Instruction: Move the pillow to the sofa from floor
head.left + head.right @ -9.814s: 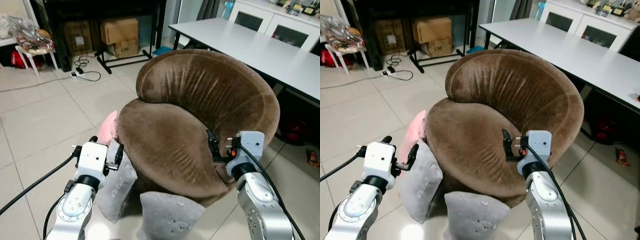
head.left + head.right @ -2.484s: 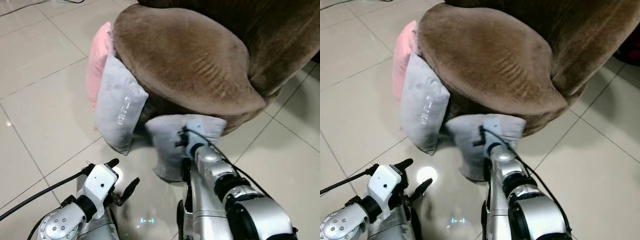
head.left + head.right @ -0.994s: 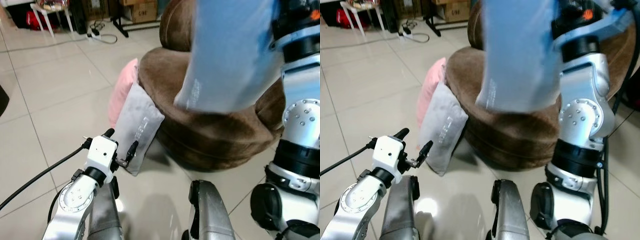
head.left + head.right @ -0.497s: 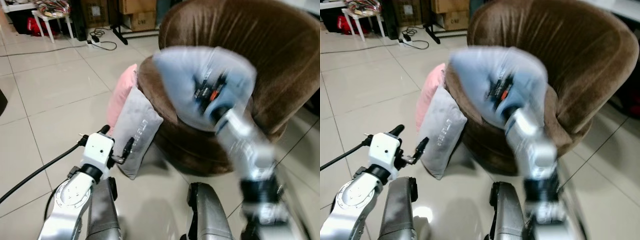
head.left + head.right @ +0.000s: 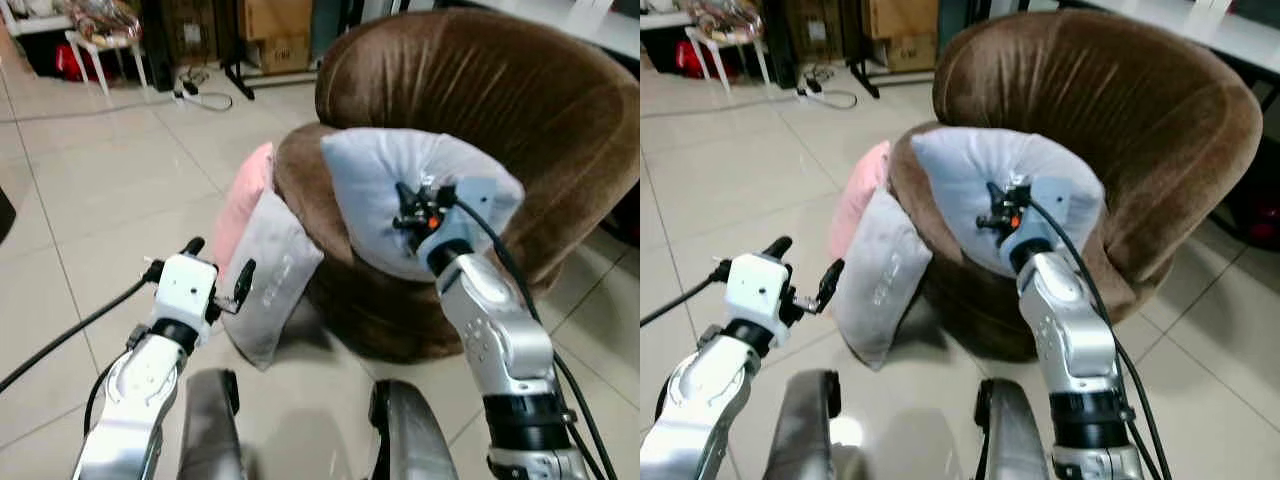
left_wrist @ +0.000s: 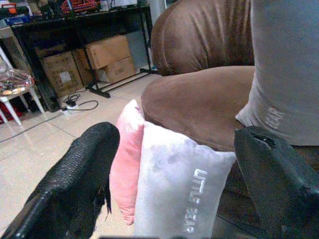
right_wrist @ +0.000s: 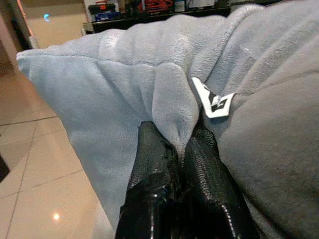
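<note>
A light grey pillow (image 5: 375, 190) is held in the air in front of the seat of the round brown velvet sofa chair (image 5: 500, 110). My right gripper (image 5: 408, 208) is shut on a fold of that pillow (image 7: 169, 107), its black fingers (image 7: 149, 164) pinching the fabric beside a white tag. A second grey pillow (image 5: 275, 285) marked with white letters leans on the floor against the chair's left side, with a pink pillow (image 5: 245, 200) behind it. My left gripper (image 5: 225, 270) hovers open just left of the lettered grey pillow (image 6: 179, 189), holding nothing.
Tiled floor (image 5: 90, 190) spreads to the left. Cardboard boxes (image 5: 270, 35), a power strip with cables (image 5: 195, 92) and a small white stool (image 5: 95, 45) stand at the back. My own legs (image 5: 400, 440) show at the bottom edge.
My right arm has steadied, and the grey pillow in its grip has come down but is still in mid-air. The left gripper has shifted slightly.
</note>
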{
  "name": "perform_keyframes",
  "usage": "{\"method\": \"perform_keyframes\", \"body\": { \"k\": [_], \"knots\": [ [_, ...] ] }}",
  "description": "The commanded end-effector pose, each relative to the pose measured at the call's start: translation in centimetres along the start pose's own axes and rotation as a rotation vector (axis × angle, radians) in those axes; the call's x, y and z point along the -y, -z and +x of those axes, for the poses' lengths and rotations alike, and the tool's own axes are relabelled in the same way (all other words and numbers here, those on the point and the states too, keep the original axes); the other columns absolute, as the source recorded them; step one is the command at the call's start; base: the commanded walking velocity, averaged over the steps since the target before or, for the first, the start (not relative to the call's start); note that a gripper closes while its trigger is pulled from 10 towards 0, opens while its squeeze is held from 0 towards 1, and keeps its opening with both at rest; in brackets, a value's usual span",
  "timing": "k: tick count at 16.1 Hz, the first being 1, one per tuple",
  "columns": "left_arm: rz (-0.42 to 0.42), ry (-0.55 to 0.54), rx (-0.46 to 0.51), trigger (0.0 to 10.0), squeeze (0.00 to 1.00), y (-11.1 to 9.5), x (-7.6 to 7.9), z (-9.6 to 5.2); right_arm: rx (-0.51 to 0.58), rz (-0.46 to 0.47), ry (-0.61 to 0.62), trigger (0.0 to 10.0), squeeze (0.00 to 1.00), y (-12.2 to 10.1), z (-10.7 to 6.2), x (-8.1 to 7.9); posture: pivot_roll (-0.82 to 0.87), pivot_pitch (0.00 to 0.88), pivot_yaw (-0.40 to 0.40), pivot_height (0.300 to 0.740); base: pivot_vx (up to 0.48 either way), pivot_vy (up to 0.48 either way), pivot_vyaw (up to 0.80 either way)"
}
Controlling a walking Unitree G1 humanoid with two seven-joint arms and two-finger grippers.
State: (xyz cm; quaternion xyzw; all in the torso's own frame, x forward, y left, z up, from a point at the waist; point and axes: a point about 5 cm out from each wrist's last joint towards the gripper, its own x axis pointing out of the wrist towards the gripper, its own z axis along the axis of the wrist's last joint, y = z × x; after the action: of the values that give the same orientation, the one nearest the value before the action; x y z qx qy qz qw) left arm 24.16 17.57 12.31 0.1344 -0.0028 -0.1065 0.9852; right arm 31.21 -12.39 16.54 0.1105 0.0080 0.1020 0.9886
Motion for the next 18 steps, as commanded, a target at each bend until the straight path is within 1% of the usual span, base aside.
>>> {"method": "perform_keyframes", "body": {
  "k": [1,3,4,6,9,10,11,12,13,14,16,17,18],
  "knots": [
    [0.015,-0.026,0.003,10.0,0.00,-0.2,-0.1,-0.1,-0.011,-0.020,0.049,10.0,0.00,0.0,-0.5,1.0,0.07,0.000,-0.112,0.585,0.000,0.000,0.00],
    [0.009,-0.068,-0.012,10.0,0.00,0.0,-0.2,-0.4,-0.013,-0.046,0.050,10.0,0.00,0.2,-1.1,1.0,0.07,0.000,-0.123,0.600,0.000,0.000,0.00],
    [-0.001,-0.076,-0.016,10.0,0.00,0.1,-0.1,-0.6,-0.019,-0.050,0.047,10.0,0.00,0.4,-1.2,0.9,0.08,0.000,-0.131,0.610,0.000,0.000,0.00],
    [0.000,-0.079,-0.002,10.0,0.00,0.0,0.4,-0.8,-0.026,-0.036,0.040,10.0,0.00,0.5,-1.2,0.7,0.08,0.000,-0.139,0.630,0.000,0.000,0.00],
    [0.016,-0.099,-0.003,10.0,0.00,-0.1,0.3,-0.9,-0.025,-0.057,0.036,10.0,0.00,0.4,-1.2,0.6,0.09,0.000,-0.146,0.655,0.000,0.000,0.00],
    [0.026,-0.120,-0.014,10.0,0.00,0.0,0.1,-0.9,-0.032,-0.050,0.036,10.0,0.00,0.5,-1.3,0.7,0.09,0.000,-0.149,0.665,0.000,0.000,0.00],
    [0.009,-0.150,-0.065,10.0,0.00,0.3,-0.2,-1.0,-0.039,-0.042,0.040,10.0,0.00,0.5,-1.4,0.9,0.08,0.000,-0.146,0.680,0.000,0.000,0.00],
    [0.008,-0.164,-0.066,10.0,0.00,0.3,-0.2,-1.0,-0.040,-0.050,0.043,10.0,0.00,0.6,-1.5,1.0,0.08,0.000,-0.145,0.690,0.000,0.000,0.00],
    [-0.005,-0.163,-0.064,10.0,0.00,0.2,-0.2,-1.0,-0.040,-0.058,0.047,10.0,0.00,0.6,-1.6,1.1,0.08,0.000,-0.141,0.700,0.000,0.000,0.00],
    [0.014,-0.151,-0.060,10.0,0.00,0.1,-0.1,-0.8,-0.042,-0.058,0.061,10.0,0.00,0.6,-1.7,1.4,0.07,0.000,-0.134,0.710,0.000,0.000,0.00],
    [0.060,-0.132,-0.017,10.0,0.00,-0.1,-0.1,-0.4,-0.045,-0.049,0.090,10.0,0.00,0.6,-1.9,1.8,0.06,0.000,-0.121,0.730,0.000,0.000,0.00],
    [0.053,-0.145,-0.018,10.0,0.00,-0.1,-0.2,-0.3,-0.046,-0.046,0.101,10.0,0.00,0.7,-2.0,2.1,0.06,0.000,-0.118,0.740,0.000,0.000,0.00],
    [0.039,-0.147,-0.023,10.0,0.00,-0.1,-0.3,-0.1,-0.044,-0.046,0.113,10.0,0.00,0.7,-2.1,2.3,0.05,0.000,-0.106,0.740,0.000,0.000,0.00]
  ]
}}
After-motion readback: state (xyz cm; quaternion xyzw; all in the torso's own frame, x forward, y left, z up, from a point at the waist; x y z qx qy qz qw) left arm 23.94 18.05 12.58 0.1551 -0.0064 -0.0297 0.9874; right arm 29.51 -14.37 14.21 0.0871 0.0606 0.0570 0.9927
